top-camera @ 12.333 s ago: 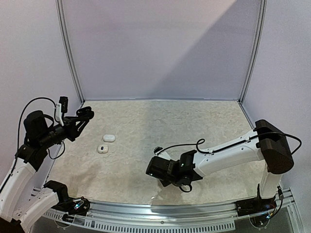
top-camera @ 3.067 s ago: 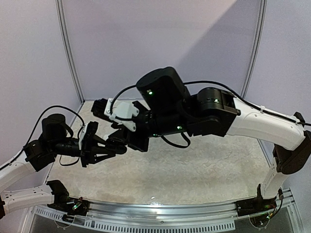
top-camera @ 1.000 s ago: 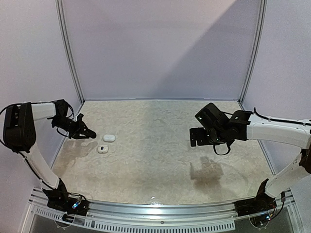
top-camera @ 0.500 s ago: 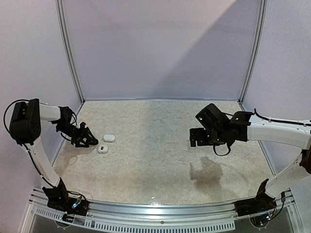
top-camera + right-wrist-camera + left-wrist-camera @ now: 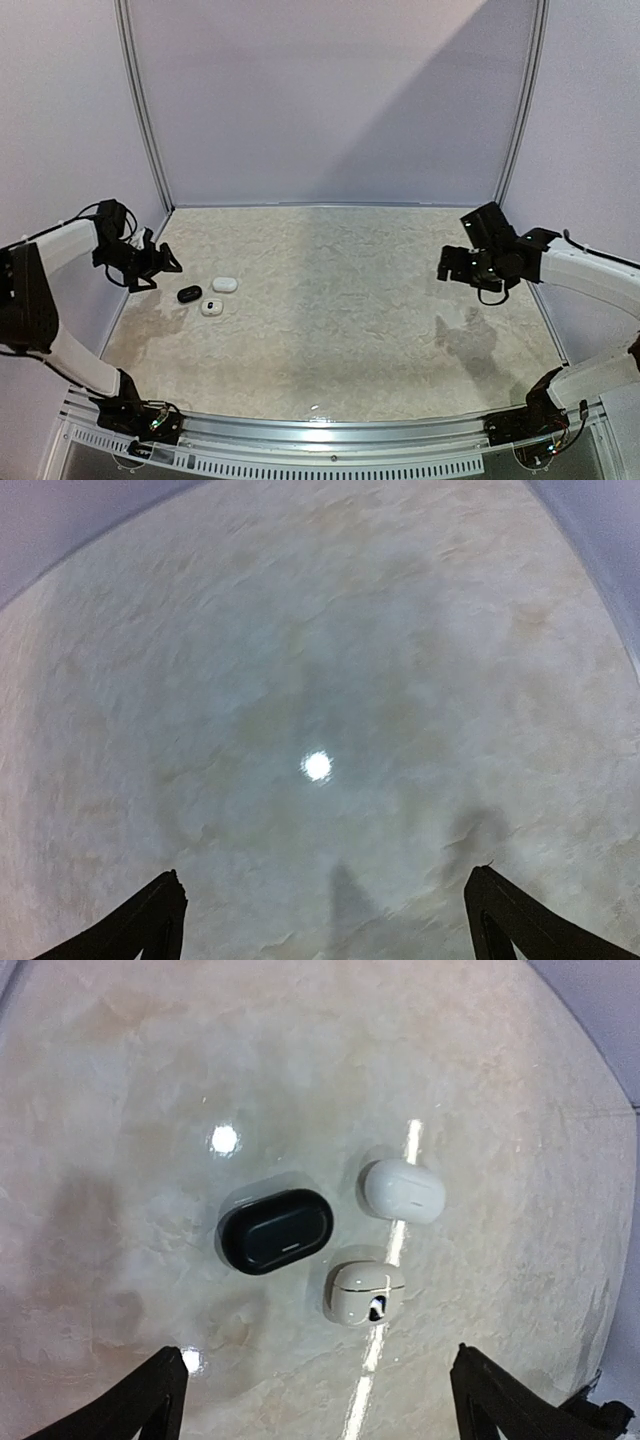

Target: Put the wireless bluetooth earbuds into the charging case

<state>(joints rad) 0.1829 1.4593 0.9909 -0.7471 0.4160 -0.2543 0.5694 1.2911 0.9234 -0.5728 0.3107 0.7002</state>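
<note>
Two white cases [image 5: 403,1189] lie close — black case [image 5: 275,1231] beside.

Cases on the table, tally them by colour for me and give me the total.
black case: 1
white cases: 2
Total: 3

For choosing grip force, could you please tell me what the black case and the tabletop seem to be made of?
The black case looks like smooth hard plastic, semi-gloss: soft sheen along its rim. The tabletop looks like glossy marble-patterned laminate or stone: mottled beige veining, sharp lamp reflections.
</note>
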